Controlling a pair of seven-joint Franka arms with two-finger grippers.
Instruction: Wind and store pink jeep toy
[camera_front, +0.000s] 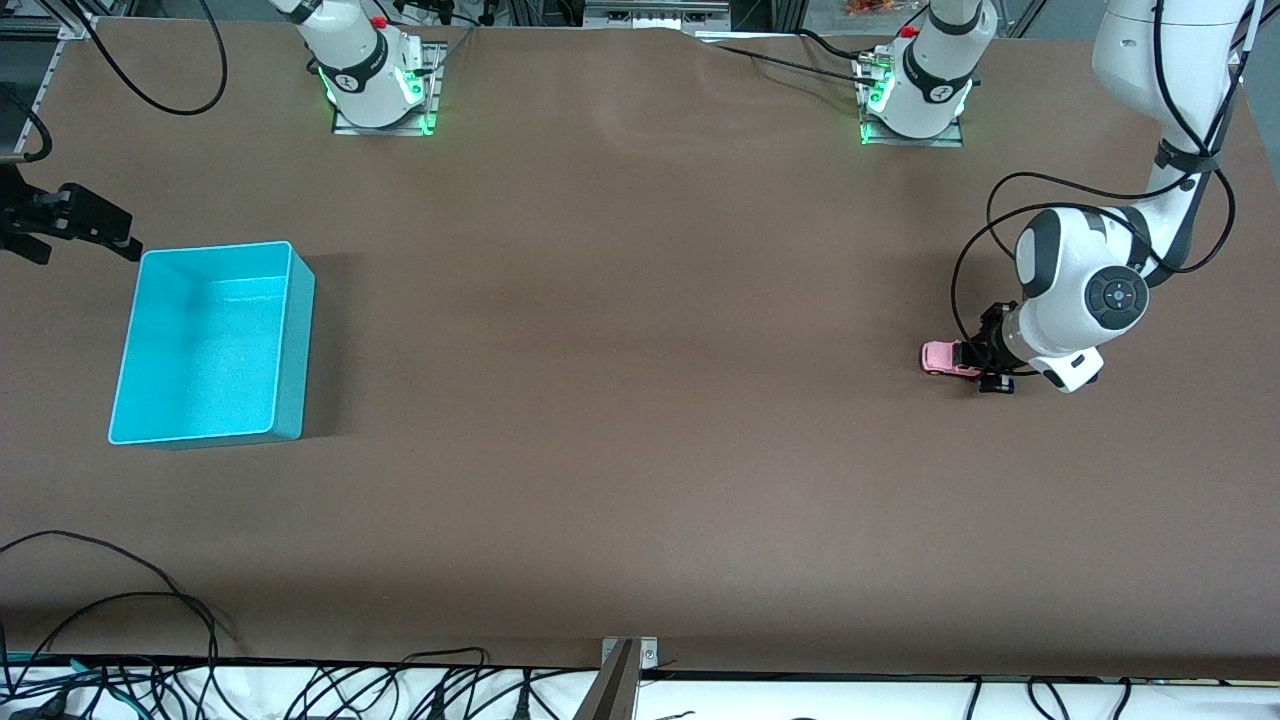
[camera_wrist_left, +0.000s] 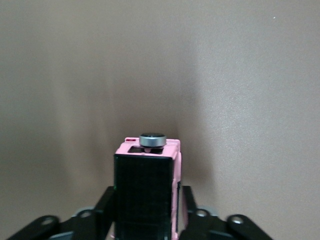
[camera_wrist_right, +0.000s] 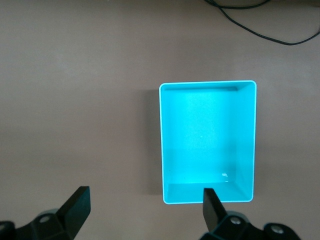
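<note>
The pink jeep toy (camera_front: 943, 357) stands on the brown table at the left arm's end. My left gripper (camera_front: 978, 366) is down at table level around its black rear. In the left wrist view the jeep (camera_wrist_left: 150, 152) fills the space between the two black fingers (camera_wrist_left: 107, 200), which press against its sides. A grey round knob (camera_wrist_left: 152, 139) shows on its upper side. My right gripper (camera_wrist_right: 145, 202) hangs open and holds nothing, over the table beside the turquoise bin (camera_wrist_right: 207, 83).
The turquoise bin (camera_front: 215, 248) sits empty at the right arm's end of the table. Between it and the jeep lies a wide stretch of bare brown tabletop. Cables run along the table's edge nearest the front camera.
</note>
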